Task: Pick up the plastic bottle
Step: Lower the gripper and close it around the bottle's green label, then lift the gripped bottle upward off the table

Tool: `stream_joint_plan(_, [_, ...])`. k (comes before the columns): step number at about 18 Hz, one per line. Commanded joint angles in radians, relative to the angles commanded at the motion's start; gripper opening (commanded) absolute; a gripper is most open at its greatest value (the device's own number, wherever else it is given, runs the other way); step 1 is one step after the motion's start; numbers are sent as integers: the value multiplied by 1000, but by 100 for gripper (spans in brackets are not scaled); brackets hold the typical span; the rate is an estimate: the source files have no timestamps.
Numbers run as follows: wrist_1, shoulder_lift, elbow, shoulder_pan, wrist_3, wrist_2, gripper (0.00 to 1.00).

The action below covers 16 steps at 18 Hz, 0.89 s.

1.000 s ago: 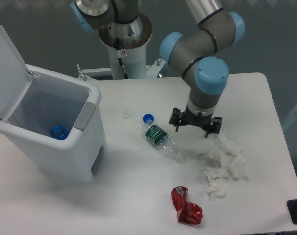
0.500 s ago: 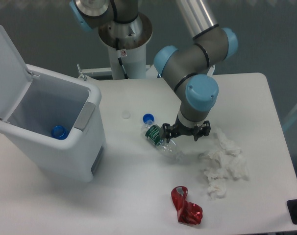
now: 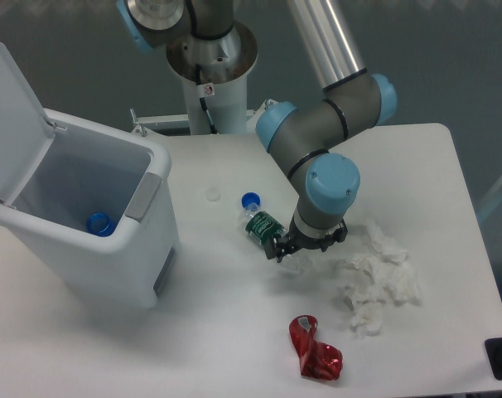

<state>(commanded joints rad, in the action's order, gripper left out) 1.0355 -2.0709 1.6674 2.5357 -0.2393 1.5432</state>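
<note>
Fixed camera, the only view I have. I take the bottle (image 3: 263, 225) as my landmark: it lies on its side on the table (image 3: 234, 332), its blue-capped end up and to the left, the green label band showing, the clear lower body now covered by the arm's wrist.

What has changed: a second ago the gripper (image 3: 301, 245) hung well to the right of the bottle, near the crumpled tissue (image 3: 375, 278); half a second ago it was above the bottle's right side. Now it has come down and left, and sits directly over the bottle's clear lower half. The bottle itself has not visibly shifted.

Gripper state: I see one dark finger (image 3: 274, 246) at the bottle's lower edge and another on the far right side, so the jaws look spread to either side of the body. They have not closed on it yet.

Judgement: approach looks finished, grasp is the step in hand, lift not yet begun. The bottle is round and light, so an off-centre squeeze could roll it away.

Around the bottle: white bin (image 3: 85, 224) to its left, lid open, a blue cap (image 3: 99, 223) inside; red wrapper (image 3: 316, 351) below and right, apart.
</note>
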Motion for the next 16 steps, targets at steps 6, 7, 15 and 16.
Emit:
stream_joint_plan(6, [-6, -14, 11, -12, 9, 31, 100])
stream_joint_plan(7, [-6, -15, 11, -12, 11, 35, 100])
stream_joint_plan(15, [-6, -20, 11, -18, 31, 48, 70])
stream_joint_plan(16, [-8, -20, 11, -18, 35, 46, 65])
